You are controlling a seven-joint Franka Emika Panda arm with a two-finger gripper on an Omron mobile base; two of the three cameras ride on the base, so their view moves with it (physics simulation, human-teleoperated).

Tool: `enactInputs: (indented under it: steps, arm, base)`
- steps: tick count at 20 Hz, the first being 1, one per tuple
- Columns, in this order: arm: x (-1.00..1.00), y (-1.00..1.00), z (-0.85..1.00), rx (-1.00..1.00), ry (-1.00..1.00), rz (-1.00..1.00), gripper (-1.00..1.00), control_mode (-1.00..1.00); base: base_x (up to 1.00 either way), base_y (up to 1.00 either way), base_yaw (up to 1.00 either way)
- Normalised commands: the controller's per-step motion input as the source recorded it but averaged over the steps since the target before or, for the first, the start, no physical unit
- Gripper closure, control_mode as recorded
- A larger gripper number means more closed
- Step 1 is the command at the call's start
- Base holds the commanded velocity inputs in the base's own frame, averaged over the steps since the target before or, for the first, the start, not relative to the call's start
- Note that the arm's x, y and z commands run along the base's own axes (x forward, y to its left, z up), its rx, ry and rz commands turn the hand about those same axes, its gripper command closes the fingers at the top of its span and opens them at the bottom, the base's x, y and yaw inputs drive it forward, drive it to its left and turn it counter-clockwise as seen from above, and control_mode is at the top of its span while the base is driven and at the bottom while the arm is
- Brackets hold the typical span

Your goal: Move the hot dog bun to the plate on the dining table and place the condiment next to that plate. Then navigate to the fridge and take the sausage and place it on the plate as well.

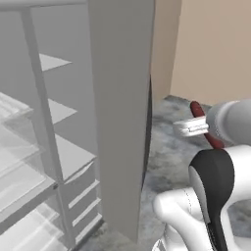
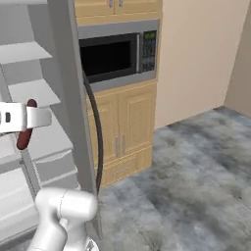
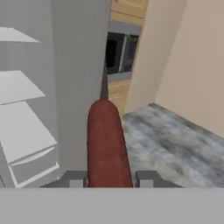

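My gripper [image 3: 111, 180] is shut on the sausage [image 3: 107, 142], a dark red cylinder that sticks out forward between the two fingertips [image 3: 76, 179]. From the left base view the sausage [image 1: 199, 111] stands slanted through the white fingers [image 1: 191, 127], in the air over the floor to the right of the fridge door. In the right base view the gripper [image 2: 27, 117] holds the sausage [image 2: 24, 138] just in front of the fridge shelves. The fridge [image 1: 120, 112] is open, with pale grey inner shelves [image 1: 29, 188] to the left.
The open grey fridge door [image 2: 66, 98] stands edge-on close to the arm. Behind it are wooden cabinets [image 2: 122, 132] with a built-in microwave [image 2: 117, 54]. A beige wall [image 2: 196, 59] and grey mottled floor [image 2: 196, 181] lie to the right.
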Motion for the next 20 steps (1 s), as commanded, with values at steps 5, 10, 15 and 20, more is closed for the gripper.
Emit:
enactInputs:
  steps: [5, 10, 15, 20]
  arm:
    - [0.00, 0.00, 0.00, 0.00, 0.00, 0.00, 1.00, 1.00]
    - [0.00, 0.00, 0.00, 0.00, 0.00, 0.00, 1.00, 1.00]
    - [0.00, 0.00, 0.00, 0.00, 0.00, 0.00, 1.00, 1.00]
    - [0.00, 0.00, 0.00, 0.00, 0.00, 0.00, 1.00, 1.00]
  base:
    - [-0.66, -0.14, -0.69]
    - [-0.36, -0.17, -0.79]
    - [-0.11, -0.26, -0.84]
    - [0.00, -0.25, -0.88]
